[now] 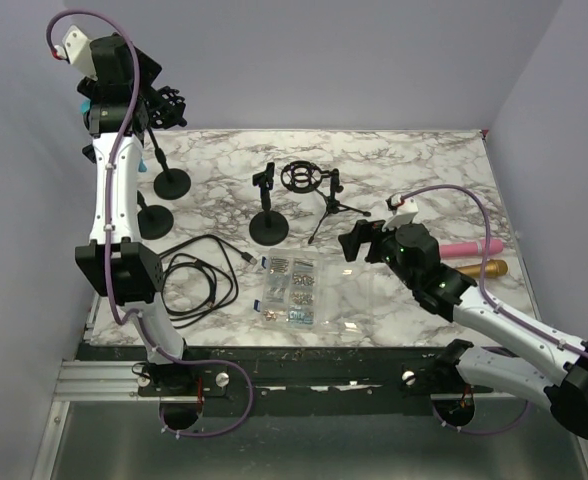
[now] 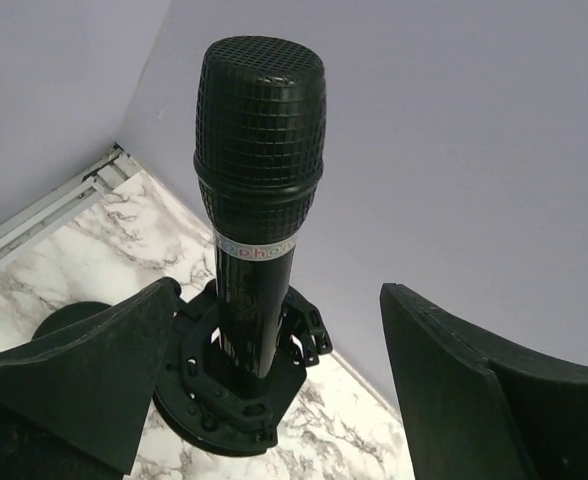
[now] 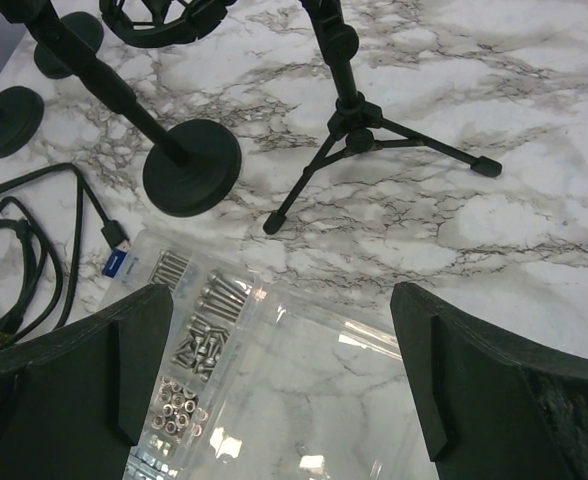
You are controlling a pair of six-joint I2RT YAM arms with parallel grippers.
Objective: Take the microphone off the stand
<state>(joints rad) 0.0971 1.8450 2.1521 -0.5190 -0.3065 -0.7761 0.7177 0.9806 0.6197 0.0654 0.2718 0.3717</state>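
Note:
A black microphone [image 2: 259, 150] with a mesh head stands upright in the black clip [image 2: 224, 390] of its stand. The stand's round base [image 1: 172, 183] sits at the table's back left. My left gripper [image 2: 279, 292] is open, raised at the back left corner [image 1: 167, 105]. Its fingers [image 2: 94, 370] stand on either side of the microphone's body without touching it; the body is nearer the left finger. In the top view the microphone is hidden against the gripper. My right gripper [image 1: 354, 240] is open and empty, well above the table by a clear parts box [image 3: 274, 400].
A second round base [image 1: 154, 222] is at the left, near the first; a short stand [image 1: 268, 228] and a tripod with a shock mount [image 1: 304, 178] stand mid-table. A black cable [image 1: 199, 275] lies at the front left. A pink microphone [image 1: 469, 247] and a gold one [image 1: 482, 268] lie at the right.

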